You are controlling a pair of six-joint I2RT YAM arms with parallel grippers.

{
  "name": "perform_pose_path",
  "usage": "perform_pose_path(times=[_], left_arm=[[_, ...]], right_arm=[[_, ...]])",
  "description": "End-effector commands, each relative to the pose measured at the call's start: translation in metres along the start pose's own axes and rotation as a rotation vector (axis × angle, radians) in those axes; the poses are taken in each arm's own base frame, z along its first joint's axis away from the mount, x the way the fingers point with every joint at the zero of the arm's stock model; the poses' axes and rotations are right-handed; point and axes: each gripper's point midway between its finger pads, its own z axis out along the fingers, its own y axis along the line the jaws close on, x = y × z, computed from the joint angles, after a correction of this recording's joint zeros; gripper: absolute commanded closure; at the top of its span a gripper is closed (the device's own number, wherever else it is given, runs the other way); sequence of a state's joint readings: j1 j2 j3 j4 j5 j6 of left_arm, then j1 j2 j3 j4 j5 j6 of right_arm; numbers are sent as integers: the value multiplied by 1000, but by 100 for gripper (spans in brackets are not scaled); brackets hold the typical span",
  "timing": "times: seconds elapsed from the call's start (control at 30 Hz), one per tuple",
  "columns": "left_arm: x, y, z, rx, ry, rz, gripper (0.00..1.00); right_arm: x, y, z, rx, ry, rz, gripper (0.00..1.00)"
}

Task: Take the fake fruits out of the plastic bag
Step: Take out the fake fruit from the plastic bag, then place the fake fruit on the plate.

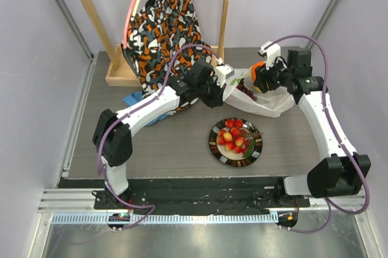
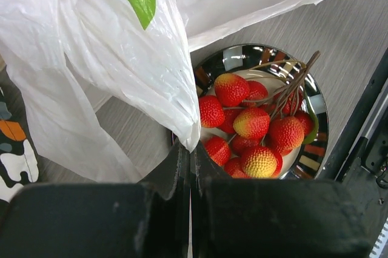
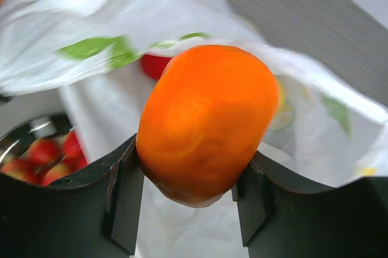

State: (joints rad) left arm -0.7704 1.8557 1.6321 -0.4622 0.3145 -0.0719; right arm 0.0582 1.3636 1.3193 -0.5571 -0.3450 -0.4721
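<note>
The orange is clamped in the right pincer, held up over the bag with its longer axis along the fingers. The plate, holding lychees, lies nearer the arm bases — the carry likely runs that way. The left pincer is closed on a fold of bag film, holding it off the surface.

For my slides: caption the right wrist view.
Right gripper holds the orange, white bag behind, lychees at lower left.
</note>
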Motion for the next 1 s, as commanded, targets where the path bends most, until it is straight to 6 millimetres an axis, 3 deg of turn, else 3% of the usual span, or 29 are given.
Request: perform_pose_path(times=[0.0, 0.03, 0.17, 0.2, 0.23, 0.47, 0.6, 0.73, 0.97], left_arm=[[-27, -1, -1, -4, -62, 37, 100], [-28, 0, -1, -9, -64, 39, 100], [-30, 8, -1, -39, -65, 49, 100], [-29, 11, -1, -47, -65, 46, 100], [-30, 13, -3, -52, -67, 42, 100], [-33, 35, -15, -87, -83, -12, 100], [-35, 45, -27, -108, -102, -22, 100], [-39, 46, -38, -119, -124, -9, 100], [-38, 43, -52, -126, -134, 11, 100]], right_arm=[[15, 69, -23, -305, 43, -29, 88], [29, 83, -29, -355, 87, -32, 88], [46, 127, -55, -456, 69, -229, 87], [50, 134, -58, -471, 60, -297, 86], [63, 156, -59, -533, 78, -351, 86], [101, 224, -64, -732, 97, -635, 83], [126, 242, -59, -767, 143, -782, 83], [146, 237, -33, -677, 181, -828, 84], [147, 226, 12, -465, 202, -801, 84]])
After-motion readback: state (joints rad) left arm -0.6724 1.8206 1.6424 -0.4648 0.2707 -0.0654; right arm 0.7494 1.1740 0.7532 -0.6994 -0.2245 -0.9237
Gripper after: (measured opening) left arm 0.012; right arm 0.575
